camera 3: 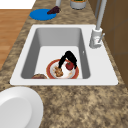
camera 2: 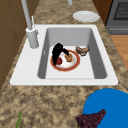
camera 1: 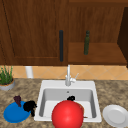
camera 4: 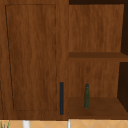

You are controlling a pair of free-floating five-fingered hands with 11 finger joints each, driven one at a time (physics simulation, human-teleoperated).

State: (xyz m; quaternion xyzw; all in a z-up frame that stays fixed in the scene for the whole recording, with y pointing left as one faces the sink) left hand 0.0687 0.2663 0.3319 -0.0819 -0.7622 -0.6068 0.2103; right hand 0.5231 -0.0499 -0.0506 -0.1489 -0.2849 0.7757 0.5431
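On my feed, a white round ceramic plate (camera 1: 115,115) lies on the speckled brown stone counter (camera 1: 110,92) to the right of the white rectangular sink (camera 1: 45,85), with a silver metal faucet (camera 1: 68,76) standing at the sink's back rim. A leafy green plant in a grey pot (camera 1: 6,77) sits at the far left of the counter. Above, I see a slim dark green bottle (camera 1: 86,42) upright on the open wooden shelf, just right of the cabinet door's long dark vertical handle (camera 1: 61,45).

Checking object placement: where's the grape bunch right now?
The grape bunch sits on the back edge of the blue plate on the counter left of the sink, beside the left hand, as the front view shows.
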